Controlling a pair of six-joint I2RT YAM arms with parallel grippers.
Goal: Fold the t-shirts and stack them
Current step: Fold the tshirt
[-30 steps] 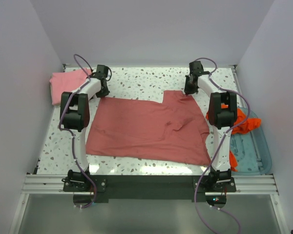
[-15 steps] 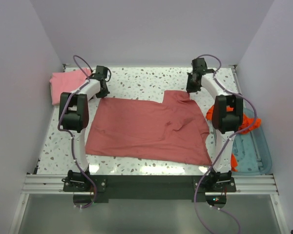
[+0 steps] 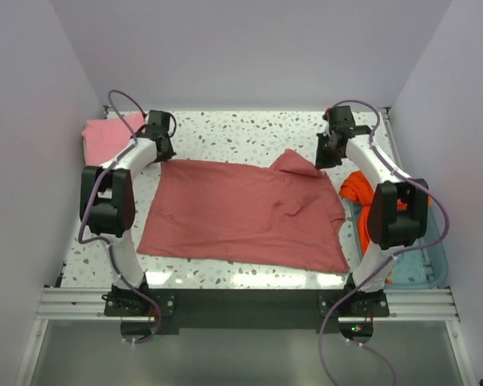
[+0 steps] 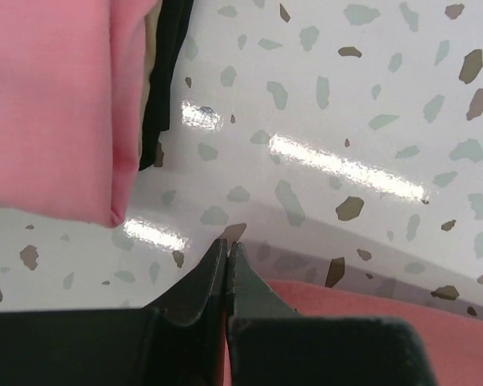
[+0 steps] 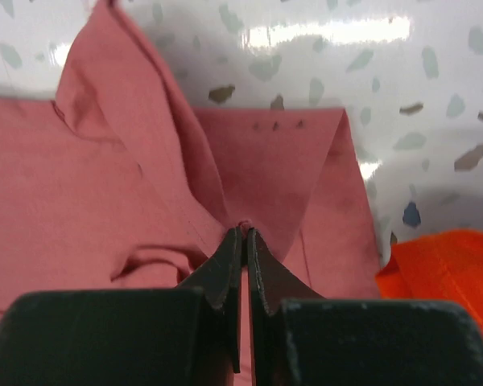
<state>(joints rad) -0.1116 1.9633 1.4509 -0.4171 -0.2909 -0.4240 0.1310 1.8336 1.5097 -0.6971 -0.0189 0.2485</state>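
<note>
The dusty rose-red t-shirt [image 3: 233, 213] lies spread on the speckled table [image 4: 346, 96], stretching back from both end effectors toward the arm bases. The right end effector [image 5: 243, 235] is clenched on a raised fold at the shirt's far right, with the bright orange t-shirt [image 5: 443, 273] just to its right. The left end effector [image 4: 225, 251] is clenched on the shirt's far left corner, and the folded lighter pink t-shirt [image 4: 48, 104] lies beyond it to its left.
</note>
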